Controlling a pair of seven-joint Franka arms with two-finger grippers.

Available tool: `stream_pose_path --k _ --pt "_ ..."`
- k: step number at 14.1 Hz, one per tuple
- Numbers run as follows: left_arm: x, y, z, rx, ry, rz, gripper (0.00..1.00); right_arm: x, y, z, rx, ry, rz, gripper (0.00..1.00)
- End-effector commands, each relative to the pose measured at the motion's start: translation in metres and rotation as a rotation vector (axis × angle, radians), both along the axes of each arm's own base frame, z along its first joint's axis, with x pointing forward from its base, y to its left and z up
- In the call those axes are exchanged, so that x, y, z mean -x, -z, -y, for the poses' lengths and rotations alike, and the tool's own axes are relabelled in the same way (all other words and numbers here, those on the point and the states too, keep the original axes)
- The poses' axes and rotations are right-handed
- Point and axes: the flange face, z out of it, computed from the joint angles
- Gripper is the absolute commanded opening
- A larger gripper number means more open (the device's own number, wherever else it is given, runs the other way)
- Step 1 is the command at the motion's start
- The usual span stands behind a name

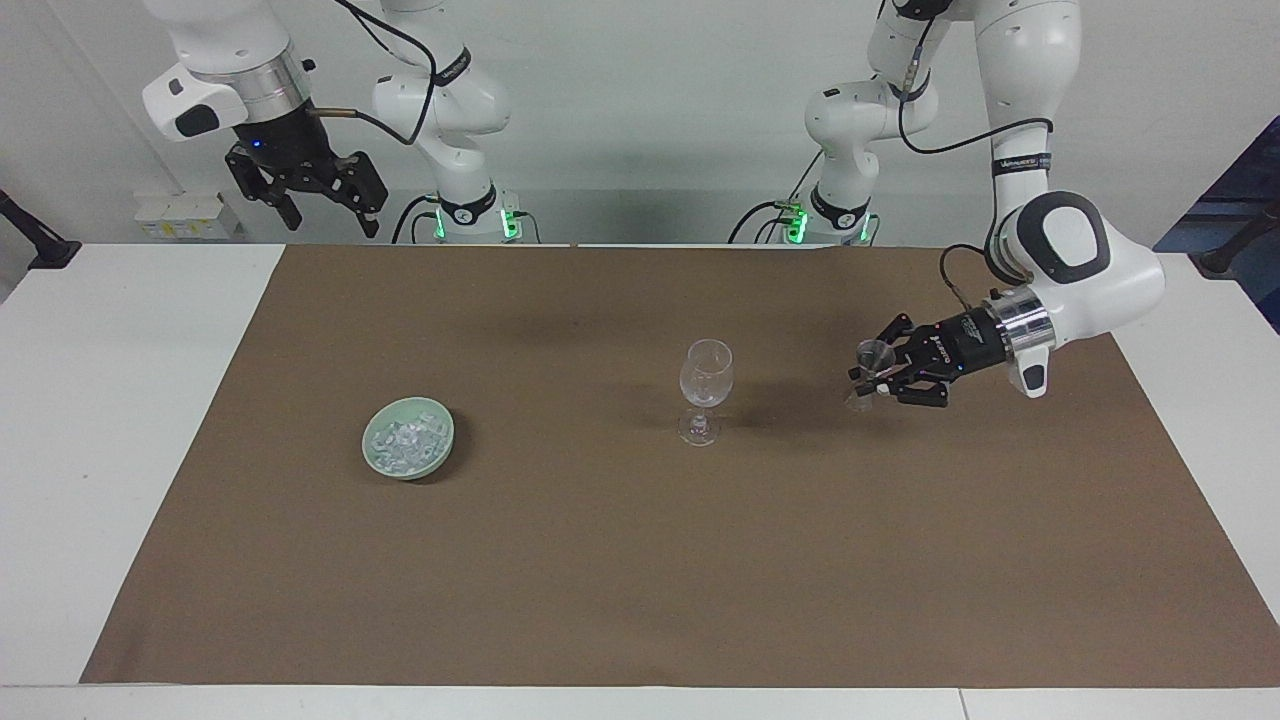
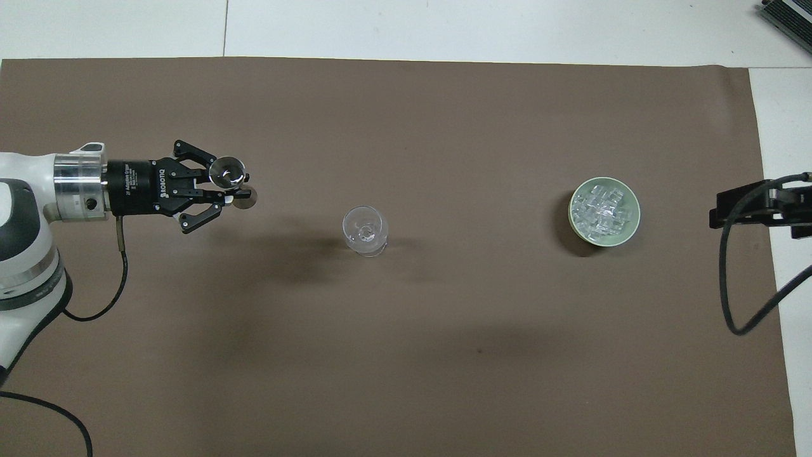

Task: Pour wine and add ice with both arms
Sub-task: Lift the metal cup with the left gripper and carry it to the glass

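A brown mat (image 1: 640, 560) (image 2: 406, 355) covers most of a white table (image 1: 110, 420) (image 2: 495, 25), with a pale wall at twelve o'clock in the facing view. At the mat's middle stands an upright, clear wine glass (image 1: 705, 390) (image 2: 364, 230). In the facing view a pale green bowl (image 1: 408, 438) (image 2: 604, 211) sits at about nine o'clock from the glass, well apart from it, toward the right arm's end of the table; the ice (image 1: 404, 436) (image 2: 601, 208), a heap of small clear chunks, lies inside it.

The left gripper (image 1: 872, 374) (image 2: 229, 189) reaches in sideways, raised over the mat at roughly three o'clock from the glass in the facing view and apart from it. Its fingers are closed around the waist of a small metal double-cone measuring cup (image 1: 869, 368) (image 2: 231, 180), held roughly upright with its mouth upward. Its contents cannot be made out.

The right gripper (image 1: 322, 205) waits high over the mat's edge at the right arm's end of the table, at about eleven o'clock from the bowl in the facing view, its fingers spread wide and pointing down, holding nothing. In the overhead view only its dark body (image 2: 758, 206) shows, at three o'clock from the bowl.
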Motion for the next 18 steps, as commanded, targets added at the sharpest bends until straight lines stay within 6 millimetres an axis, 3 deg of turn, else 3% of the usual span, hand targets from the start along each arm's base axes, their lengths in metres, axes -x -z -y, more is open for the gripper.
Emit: stream_pose_path --k 1,3,5,10,18 --pt "0.011 -0.014 0.039 -0.039 -0.033 -0.004 0.0 0.005 -0.001 0.001 -0.023 0.012 0.011 1.0" --pt "0.017 -0.019 0.063 -0.054 -0.027 -0.007 0.0 0.005 -0.001 0.001 -0.023 0.012 0.011 1.0" --pt "0.024 -0.026 0.074 -0.061 -0.009 -0.001 0.0 0.005 -0.001 0.001 -0.023 0.012 0.011 1.0" --pt "0.038 -0.02 0.109 -0.155 0.08 0.032 0.0 0.005 -0.001 0.001 -0.023 0.012 0.011 1.0" --pt "0.049 -0.024 0.121 -0.278 0.137 0.057 0.0 0.005 -0.001 0.001 -0.023 0.012 0.011 1.0"
